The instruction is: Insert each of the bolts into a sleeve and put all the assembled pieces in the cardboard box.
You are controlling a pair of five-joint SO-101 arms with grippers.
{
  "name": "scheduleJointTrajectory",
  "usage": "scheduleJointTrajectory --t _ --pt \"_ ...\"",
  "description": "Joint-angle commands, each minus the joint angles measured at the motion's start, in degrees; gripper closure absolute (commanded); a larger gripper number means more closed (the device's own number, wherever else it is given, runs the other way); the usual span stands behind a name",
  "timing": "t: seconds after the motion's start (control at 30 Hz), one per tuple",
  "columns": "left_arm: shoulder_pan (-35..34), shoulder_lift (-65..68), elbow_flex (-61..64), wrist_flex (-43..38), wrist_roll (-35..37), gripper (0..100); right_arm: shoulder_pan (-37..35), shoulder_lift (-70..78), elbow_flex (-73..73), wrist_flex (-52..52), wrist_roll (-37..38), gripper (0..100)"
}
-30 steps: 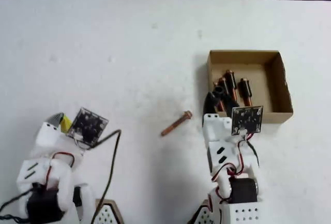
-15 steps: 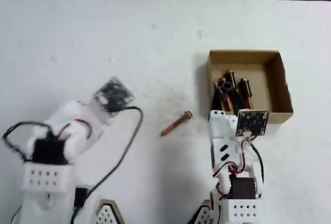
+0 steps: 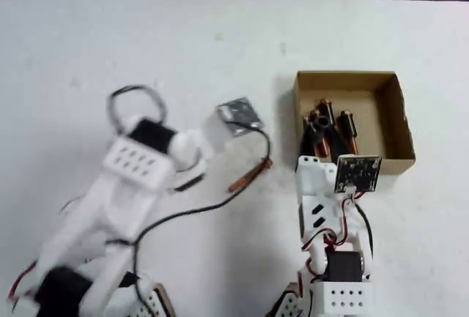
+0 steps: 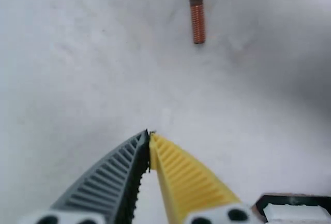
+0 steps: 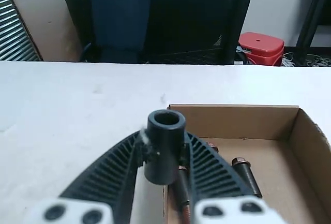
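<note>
Copper bolt point(image 3: 238, 183) partly hidden by black cable point(image 3: 192, 211).

Bright light, prob. overhead, is glaring off the white table point(image 3: 183, 46); soft shadow is pooling w/in the cardboard box point(image 3: 344, 77).

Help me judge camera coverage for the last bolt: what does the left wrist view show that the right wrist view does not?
Left wrist view's own: the loose copper-coloured threaded bolt lying on the table, ahead of the left arm's grey and yellow jaws, which are shut and empty. Right wrist view's own: the dark cylindrical sleeve gripped upright in the right arm's black jaws, the open brown cardboard box with copper-headed pieces lying inside, and the room behind. Shared: the white table top.
</note>
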Motion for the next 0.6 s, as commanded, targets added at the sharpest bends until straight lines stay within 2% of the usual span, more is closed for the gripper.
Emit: scheduleJointTrajectory --t 0.0,0.2,0.33,0.57 --pt "3.6 8.2 -8.4 2.3 0.8 97 1.2 -0.7 -0.8 -1.7 -0.8 98.1" --pt "5.8 20.5 -19.6 5.0 1.0 94 5.5 -0.7 -2.7 -1.5 -1.1 98.1" --pt "6.6 27.4 -26.0 6.0 5.8 88 6.0 -0.7 -2.9 -1.7 -1.1 98.1" --pt "10.3 37.1 -35.9 4.0 11.3 88 10.9 -0.7 -4.5 -1.7 -1.1 98.1"
